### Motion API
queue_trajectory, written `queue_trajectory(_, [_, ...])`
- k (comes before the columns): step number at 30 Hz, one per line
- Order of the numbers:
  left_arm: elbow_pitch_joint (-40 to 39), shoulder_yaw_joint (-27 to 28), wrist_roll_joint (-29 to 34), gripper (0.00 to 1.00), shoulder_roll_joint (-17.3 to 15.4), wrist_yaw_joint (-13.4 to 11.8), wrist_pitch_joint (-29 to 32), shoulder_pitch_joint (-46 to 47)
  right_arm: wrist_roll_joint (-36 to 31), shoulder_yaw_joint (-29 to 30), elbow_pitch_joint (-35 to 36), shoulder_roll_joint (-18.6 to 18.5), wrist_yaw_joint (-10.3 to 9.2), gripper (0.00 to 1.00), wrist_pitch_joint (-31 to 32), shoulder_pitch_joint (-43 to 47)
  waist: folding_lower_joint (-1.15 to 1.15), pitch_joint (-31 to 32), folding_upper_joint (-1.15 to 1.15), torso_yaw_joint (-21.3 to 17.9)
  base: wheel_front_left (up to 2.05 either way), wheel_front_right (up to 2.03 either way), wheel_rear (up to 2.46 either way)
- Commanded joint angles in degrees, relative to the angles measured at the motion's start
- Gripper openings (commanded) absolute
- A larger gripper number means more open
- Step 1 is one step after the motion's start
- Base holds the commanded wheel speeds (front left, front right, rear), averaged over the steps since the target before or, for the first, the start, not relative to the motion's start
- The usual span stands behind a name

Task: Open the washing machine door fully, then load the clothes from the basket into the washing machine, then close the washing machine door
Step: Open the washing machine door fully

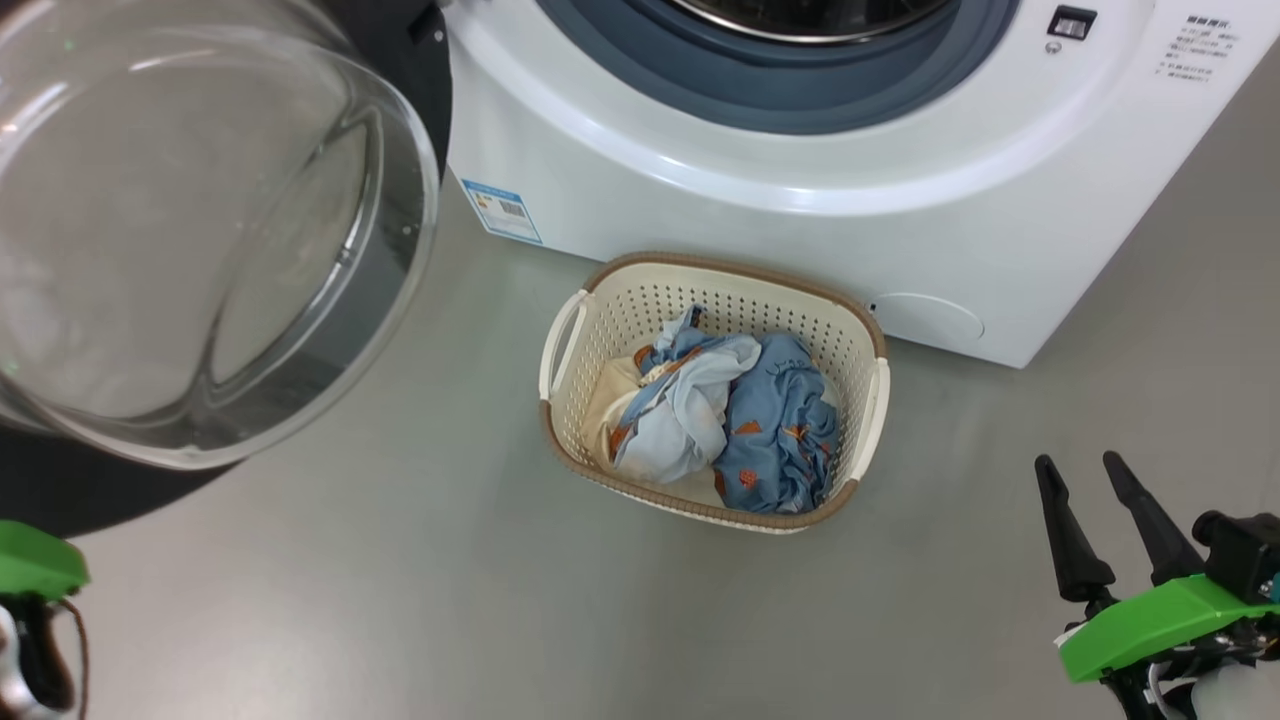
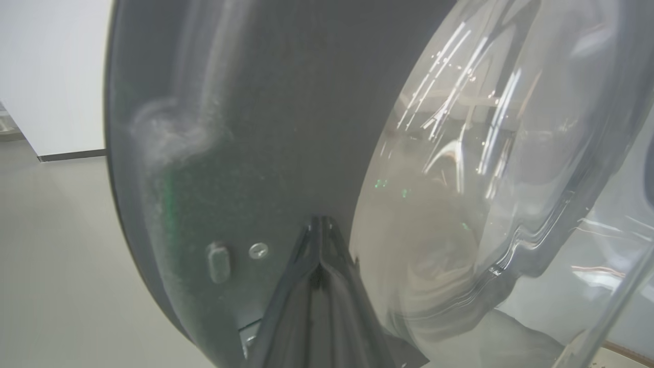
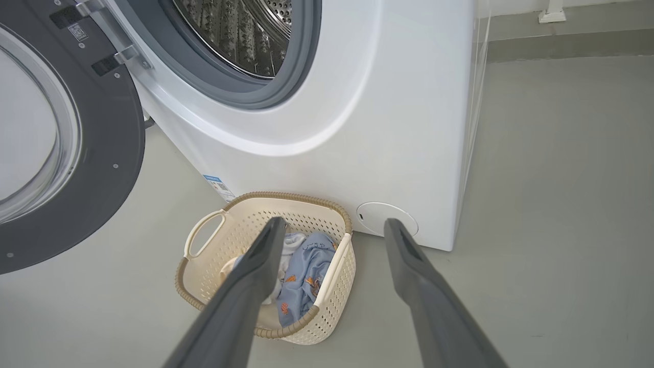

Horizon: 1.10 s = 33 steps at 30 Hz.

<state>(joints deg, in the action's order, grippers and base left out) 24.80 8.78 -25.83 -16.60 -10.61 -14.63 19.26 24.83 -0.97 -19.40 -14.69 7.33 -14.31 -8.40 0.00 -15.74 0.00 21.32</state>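
Observation:
The washing machine (image 1: 800, 200) stands at the top with its mouth uncovered, the steel drum (image 3: 240, 30) showing inside. The washing machine door (image 1: 200, 230) is swung out to the left, its glass bowl bulging toward me. In front of the machine sits the basket (image 1: 640, 300) on the floor, holding the clothes (image 1: 720, 410): blue printed, pale blue and cream pieces. My right gripper (image 1: 1080, 463) hangs open and empty at the lower right, well right of the basket. My left gripper (image 2: 319, 221) is shut with nothing in it, its tips close to the door's dark ring (image 2: 245, 128); contact cannot be told.
Bare grey floor (image 1: 400, 600) lies around the basket and between it and my right gripper. A blue label (image 1: 503, 210) marks the machine's lower left front, a round cover (image 1: 925, 320) its lower right. A white wall (image 2: 51, 71) stands beyond the door.

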Motion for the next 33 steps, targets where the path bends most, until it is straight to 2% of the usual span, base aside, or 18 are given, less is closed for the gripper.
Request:
queue_trajectory(1, [-0.24,3.47,0.94,0.0,-3.77,0.01,-0.36,2.7,0.17,-1.43,1.39,-0.88,0.16,1.0,-0.69,-0.95,0.0,-0.64,0.0,-0.16,0.0,0.0,0.0])
queue_trajectory(8, [3.57,7.81,2.84,0.0,-3.39,1.6,-0.36,5.69,0.14,-1.52,1.63,-1.56,0.16,1.0,-0.69,-1.92,0.0,-2.53,0.0,-0.53,0.0,0.0,0.0])
queue_trajectory(21, [12.71,15.51,6.44,0.0,-5.66,6.64,-0.37,13.25,-0.15,-1.53,1.99,-2.42,0.16,1.0,-0.69,-3.81,0.0,-6.36,0.0,-1.63,0.0,0.0,0.0])
queue_trajectory(33, [17.2,22.31,9.89,0.0,-6.55,9.32,-0.37,17.69,-0.26,-1.61,2.21,-2.64,0.16,1.0,-0.69,-4.98,0.0,-8.19,0.0,-2.72,0.0,0.0,0.0])
